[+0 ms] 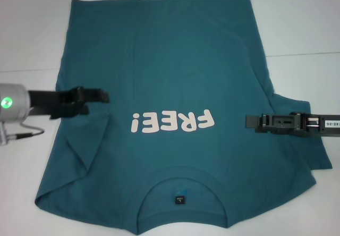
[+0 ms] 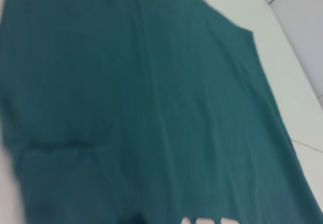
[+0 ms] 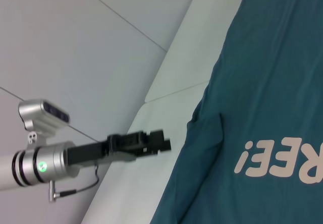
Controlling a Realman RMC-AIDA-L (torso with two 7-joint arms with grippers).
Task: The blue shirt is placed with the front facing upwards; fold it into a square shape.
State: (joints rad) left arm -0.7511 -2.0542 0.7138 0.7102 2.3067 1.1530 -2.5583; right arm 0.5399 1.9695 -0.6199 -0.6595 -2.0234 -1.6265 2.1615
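The left gripper [image 1: 103, 96] hangs over the shirt's left side, level with the chest print, its dark fingers pointing inward toward the middle. Whether they are closed I cannot tell from above; nothing is caught in them. The right gripper [image 1: 248, 121] mirrors it on the other side, also pointing inward at print height and a touch nearer the collar, and its fingers read just as uncertainly. It too carries no cloth. In the right wrist view the left gripper [image 3: 164, 144] shows farther off, above the table edge beside the shirt.

The blue shirt [image 1: 164, 76] lies directly beneath and between both tools, spread front-up on the white table [image 1: 308, 28]. Its long axis runs straight away from the robot: the collar [image 1: 183, 185] with its small dark label sits close in, behind the grippers' line, and the hem lies far out ahead of them. The pale "FREE!" print [image 1: 172, 122] sits between the two tips, about midway.

Only the left sleeve seems turned in over the body, leaving a creased flap just under the left gripper; the right sleeve still sticks out, so the outline is uneven. My judgement is that the next fold is lengthwise, and each arm stands equally near its own side edge for it. The cloth looks soft, matte and faintly wrinkled.
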